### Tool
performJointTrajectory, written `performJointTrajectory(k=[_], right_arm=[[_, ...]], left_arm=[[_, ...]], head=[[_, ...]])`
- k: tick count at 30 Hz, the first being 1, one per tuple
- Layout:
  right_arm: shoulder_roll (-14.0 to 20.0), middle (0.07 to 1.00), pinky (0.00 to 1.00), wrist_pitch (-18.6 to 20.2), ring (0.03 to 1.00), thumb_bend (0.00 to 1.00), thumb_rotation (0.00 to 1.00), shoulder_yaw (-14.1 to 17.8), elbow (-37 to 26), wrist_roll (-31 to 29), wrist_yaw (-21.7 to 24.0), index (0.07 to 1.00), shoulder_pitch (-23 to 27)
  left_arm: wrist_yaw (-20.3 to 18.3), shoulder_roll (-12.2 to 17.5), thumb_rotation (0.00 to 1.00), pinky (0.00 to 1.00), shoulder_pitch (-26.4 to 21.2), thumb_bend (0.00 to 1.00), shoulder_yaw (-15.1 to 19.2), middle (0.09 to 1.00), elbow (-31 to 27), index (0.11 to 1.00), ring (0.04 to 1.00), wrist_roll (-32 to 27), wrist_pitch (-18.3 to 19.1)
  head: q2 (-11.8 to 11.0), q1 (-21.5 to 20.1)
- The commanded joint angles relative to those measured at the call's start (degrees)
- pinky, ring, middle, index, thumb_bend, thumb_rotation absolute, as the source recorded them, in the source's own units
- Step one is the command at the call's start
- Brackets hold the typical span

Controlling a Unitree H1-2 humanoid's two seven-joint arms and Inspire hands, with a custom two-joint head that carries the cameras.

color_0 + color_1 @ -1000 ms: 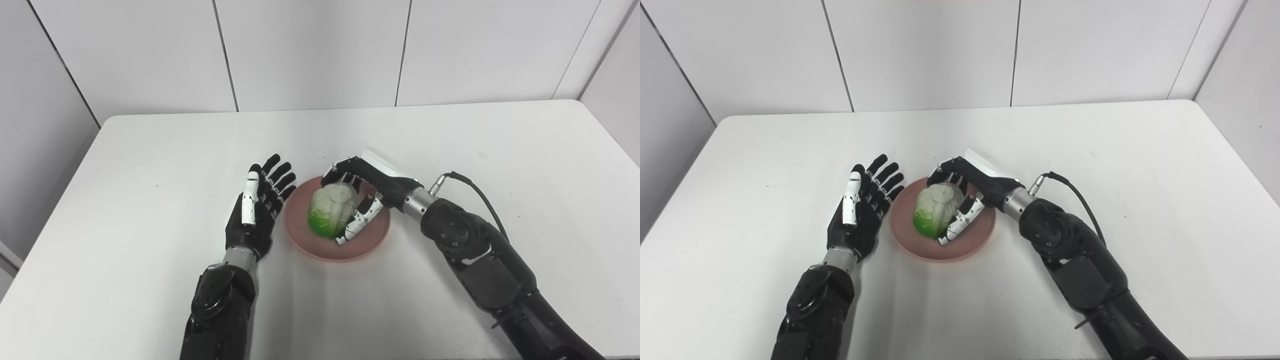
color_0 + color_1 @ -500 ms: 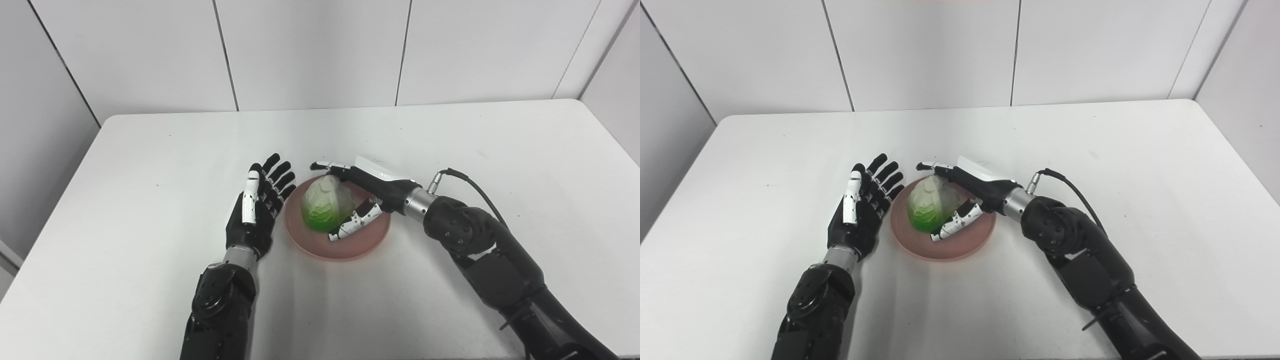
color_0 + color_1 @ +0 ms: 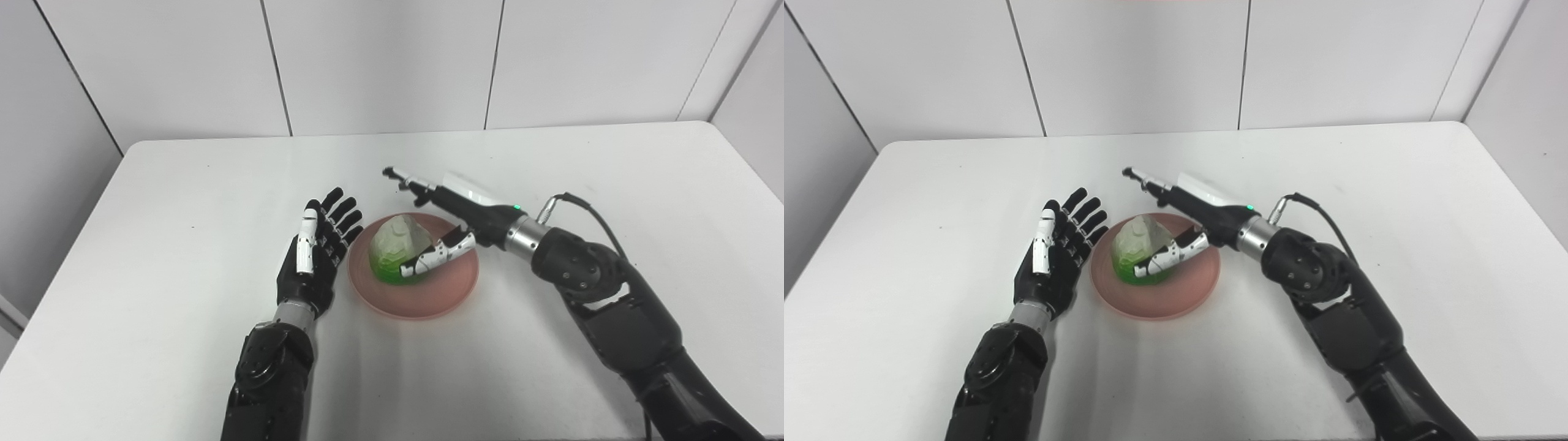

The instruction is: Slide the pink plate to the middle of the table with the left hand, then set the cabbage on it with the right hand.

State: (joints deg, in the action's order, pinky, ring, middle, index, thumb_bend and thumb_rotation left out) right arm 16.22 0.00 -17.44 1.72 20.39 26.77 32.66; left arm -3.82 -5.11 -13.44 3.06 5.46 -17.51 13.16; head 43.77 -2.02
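The pink plate (image 3: pixel 441 293) lies near the middle of the white table. A pale cabbage (image 3: pixel 393 255) with a bright green base rests on the plate's left half. My right hand (image 3: pixel 456 214) hovers over the plate's far right side, open, with its fingers stretched out beyond the cabbage and its thumb lying in front of the cabbage. It holds nothing. My left hand (image 3: pixel 313 254) hovers open above the table just left of the plate, palm turned toward the rim, fingers spread.
The white table (image 3: pixel 184 202) stretches wide on both sides, with its back edge against a grey panelled wall. A black cable (image 3: pixel 588 211) loops from my right wrist.
My right hand has opened and let go of the cabbage, which now sits on the plate. Its fingers have lifted up and back. The left hand has stayed still.
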Motion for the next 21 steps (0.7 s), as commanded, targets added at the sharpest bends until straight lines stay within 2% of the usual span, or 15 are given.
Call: performJointTrajectory(k=[1,3,6,7,9,12,15,18,20,21], right_arm=[[0.24,0.984,0.88,0.65,0.951,1.00,0.51,3.01,-4.43,-0.25,-3.54,1.000,-0.76],[-0.58,0.969,0.84,2.37,0.931,1.00,0.61,5.18,-7.24,0.40,-5.97,1.000,-3.30],[-2.71,0.993,0.87,2.70,0.959,1.00,0.76,8.54,-10.11,0.82,-11.27,1.000,-8.80],[-3.62,0.997,0.87,4.42,0.973,0.96,0.88,9.70,-11.41,0.41,-12.26,1.000,-10.84],[-5.04,1.000,0.91,8.42,0.995,0.95,0.97,11.48,-13.71,-1.93,-12.37,1.000,-14.75],[-5.90,1.000,0.99,11.51,1.000,0.93,1.00,12.27,-15.53,-3.23,-12.37,1.000,-20.27],[-6.84,1.000,1.00,10.66,1.000,0.92,1.00,12.35,-15.03,-4.19,-13.53,1.000,-23.87],[-8.95,1.000,1.00,11.72,1.000,0.91,1.00,12.97,-15.14,-5.66,-15.08,1.000,-26.62],[-9.48,1.000,1.00,10.87,1.000,0.87,1.00,12.97,-14.61,-6.77,-15.26,1.000,-27.98],[-9.61,1.000,1.00,10.28,1.000,0.81,1.00,12.94,-14.19,-7.47,-15.25,1.000,-28.43]], left_arm=[[0.93,0.17,1.00,0.85,0.83,0.37,-0.55,0.879,-0.79,0.866,0.871,1.87,0.74],[0.97,0.68,1.00,0.86,1.60,0.38,-1.21,0.885,-1.89,0.877,0.876,3.50,-0.33],[0.45,1.95,1.00,0.89,3.24,0.40,-2.51,0.908,-4.07,0.901,0.899,6.46,-2.23],[0.19,2.37,1.00,0.93,3.90,0.41,-2.99,0.935,-4.89,0.922,0.923,7.43,-2.91],[-0.05,3.31,1.00,0.97,5.37,0.42,-3.98,0.973,-6.14,0.958,0.955,9.37,-4.54],[0.49,4.69,1.00,1.00,7.51,0.41,-5.95,0.998,-7.70,0.996,0.996,13.90,-7.56],[0.72,5.76,1.00,1.00,9.34,0.42,-7.25,1.000,-9.33,1.000,1.000,17.18,-8.42],[1.18,5.96,1.00,1.00,11.87,0.42,-7.77,1.000,-11.39,1.000,1.000,18.86,-9.87],[1.59,5.55,1.00,1.00,13.35,0.41,-7.77,1.000,-12.30,1.000,1.000,19.39,-10.54],[1.68,5.33,1.00,1.00,13.85,0.40,-7.72,1.000,-12.56,1.000,1.000,19.50,-10.75]], head=[[-0.07,0.17],[-0.17,0.11],[-0.13,-0.18],[-0.12,-0.27],[-0.15,-0.45],[0.11,-0.82],[0.30,-1.03],[0.36,-1.33],[0.32,-1.23],[0.29,-1.11]])
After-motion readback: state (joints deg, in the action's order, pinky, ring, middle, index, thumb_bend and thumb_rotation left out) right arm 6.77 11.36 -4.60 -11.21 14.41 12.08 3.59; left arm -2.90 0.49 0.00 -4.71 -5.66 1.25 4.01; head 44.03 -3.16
